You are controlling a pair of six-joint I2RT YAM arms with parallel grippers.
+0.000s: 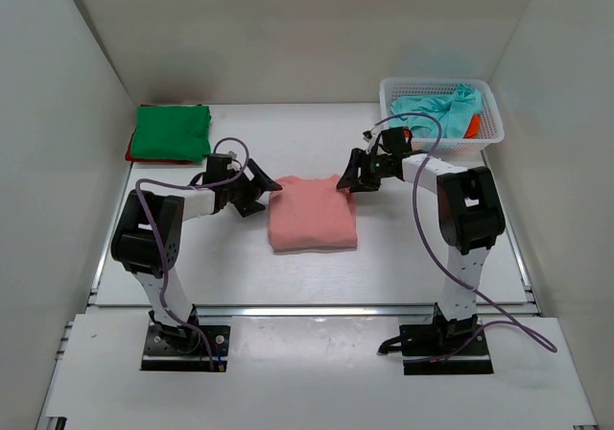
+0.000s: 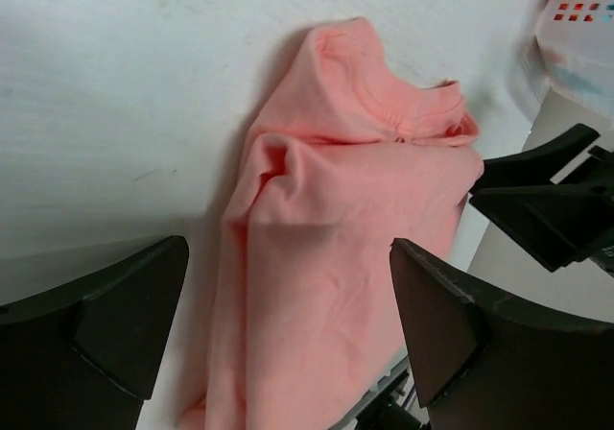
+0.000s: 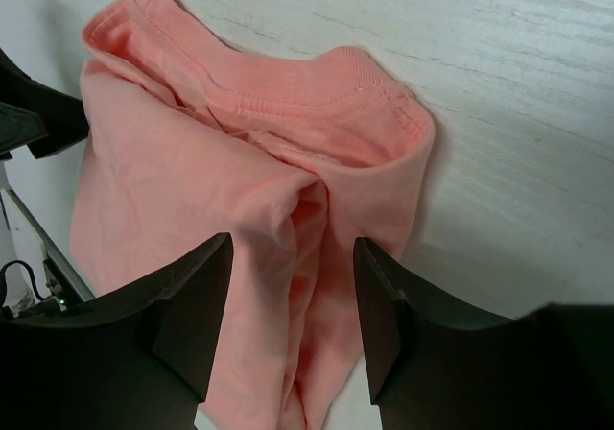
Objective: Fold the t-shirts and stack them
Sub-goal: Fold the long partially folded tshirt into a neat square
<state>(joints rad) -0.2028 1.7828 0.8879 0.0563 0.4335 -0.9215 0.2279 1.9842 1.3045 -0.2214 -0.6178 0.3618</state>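
Note:
A salmon pink t-shirt (image 1: 312, 212) lies folded into a rough square on the table between the two arms. My left gripper (image 1: 264, 188) is at its left edge, its jaws open wide (image 2: 288, 248) over the cloth (image 2: 336, 219) and gripping nothing. At the shirt's top right corner my right gripper (image 1: 343, 182) stands open (image 3: 293, 241). A raised crease of the pink cloth (image 3: 317, 209) lies loose between its fingers. A green t-shirt (image 1: 171, 131) lies folded on a red one (image 1: 131, 150) at the back left.
A white mesh basket (image 1: 489, 134) stands at the back right, holding a crumpled teal shirt (image 1: 436, 111) and an orange-red one (image 1: 472, 126). White walls close in the table on three sides. The right gripper's black fingers (image 2: 537, 200) show in the left wrist view.

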